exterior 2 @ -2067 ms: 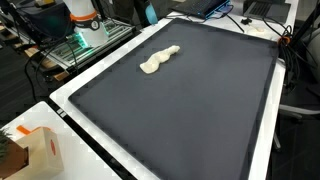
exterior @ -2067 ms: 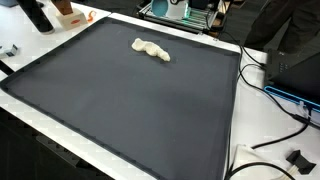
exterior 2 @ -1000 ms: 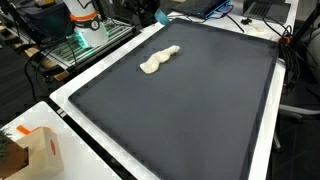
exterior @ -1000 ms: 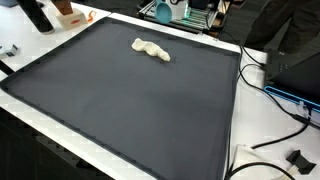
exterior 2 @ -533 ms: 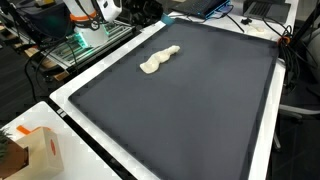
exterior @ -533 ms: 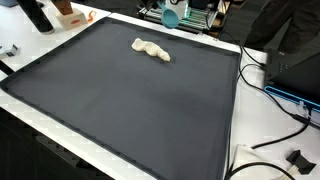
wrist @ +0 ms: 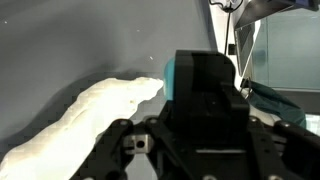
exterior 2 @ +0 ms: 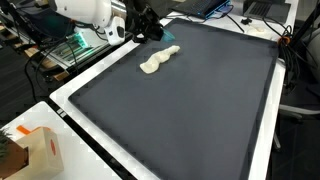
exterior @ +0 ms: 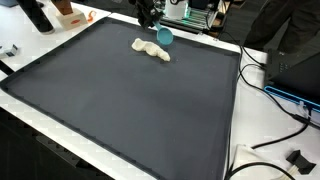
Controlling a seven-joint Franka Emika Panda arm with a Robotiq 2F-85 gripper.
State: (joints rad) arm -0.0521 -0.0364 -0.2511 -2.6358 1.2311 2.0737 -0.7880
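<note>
A cream, lumpy soft object point(exterior: 151, 49) lies near the far edge of the dark mat point(exterior: 130, 110); it also shows in the other exterior view point(exterior 2: 158, 59) and fills the lower left of the wrist view point(wrist: 80, 120). My gripper point(exterior: 158, 28) hangs just above its end, shut on a small teal object point(exterior: 165, 36). In the wrist view the teal object point(wrist: 170, 75) peeks out beside a black finger point(wrist: 205, 90). In an exterior view the teal object shows at the black gripper's tip.
The mat point(exterior 2: 190, 110) has a dark border. An orange-and-white box point(exterior 2: 35, 150) stands off one corner. Cables point(exterior: 270, 90) and a black part point(exterior: 297, 158) lie beside the mat. Electronics point(exterior 2: 80, 45) sit behind the far edge.
The arm has come in from behind the far edge, carrying the teal object down and over the mat to just above the cream object. The cream object has not moved.
</note>
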